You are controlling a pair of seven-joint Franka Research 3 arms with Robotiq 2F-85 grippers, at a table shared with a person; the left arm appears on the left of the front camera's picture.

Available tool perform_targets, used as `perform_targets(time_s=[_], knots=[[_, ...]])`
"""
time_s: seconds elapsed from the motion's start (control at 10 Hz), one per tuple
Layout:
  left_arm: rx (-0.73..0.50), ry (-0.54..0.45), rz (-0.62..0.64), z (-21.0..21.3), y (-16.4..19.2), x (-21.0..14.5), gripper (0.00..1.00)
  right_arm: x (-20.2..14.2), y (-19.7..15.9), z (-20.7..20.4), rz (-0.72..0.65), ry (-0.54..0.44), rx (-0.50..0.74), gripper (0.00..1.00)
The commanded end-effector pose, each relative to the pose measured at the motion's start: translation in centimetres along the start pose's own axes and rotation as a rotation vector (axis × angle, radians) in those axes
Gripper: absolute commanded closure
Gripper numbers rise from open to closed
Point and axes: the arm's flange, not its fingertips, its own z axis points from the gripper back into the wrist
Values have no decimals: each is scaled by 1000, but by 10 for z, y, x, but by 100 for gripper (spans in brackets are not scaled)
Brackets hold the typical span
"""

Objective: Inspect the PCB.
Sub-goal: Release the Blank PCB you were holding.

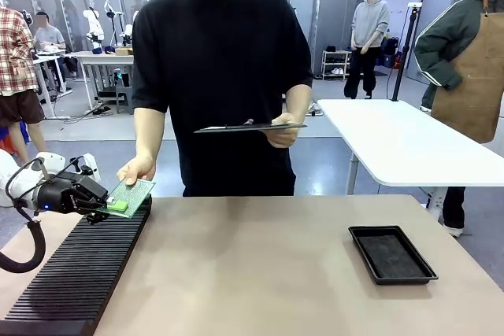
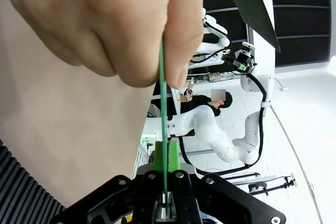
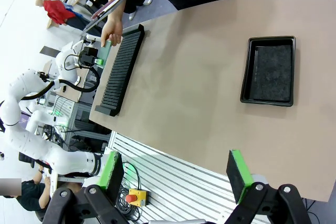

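Left robot hand [image 1: 115,208] grips one edge of the PCB [image 1: 132,193], jaws clamped tight, while a person's hand [image 1: 135,169] holds the far edge above the black rack [image 1: 79,273]. Right robot hand [image 3: 173,167] gapes empty. A handover looks half made, with the inspection not yet done.

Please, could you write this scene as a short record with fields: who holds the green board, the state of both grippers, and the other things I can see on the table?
PCB: held tilted above the far end of the rack, gripped from two sides
left gripper: jaws shut on the PCB's near edge
person's hand: pinches the PCB's far edge
person's other hand: holds a clipboard level in front of the body
right gripper: jaws open, holding nothing
black tray: on the table, robot's right side
black ribbed rack: along the table's left side
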Motion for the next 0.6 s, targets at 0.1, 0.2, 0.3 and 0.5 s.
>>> perform_targets(time_s=[0.1, 0.2, 0.3, 0.5], knots=[[2, 11, 1, -1, -1, -1, 100, -2, 0, -2, 12, 0, 5, 0], [2, 11, 1, -1, -1, -1, 100, -2, 0, -2, 12, 0, 5, 0], [2, 11, 1, -1, -1, -1, 100, -2, 0, -2, 12, 0, 5, 0], [-9, 2, -6, 1, -3, -1, 63, -2, 0, -2, 12, 0, 5, 0]])
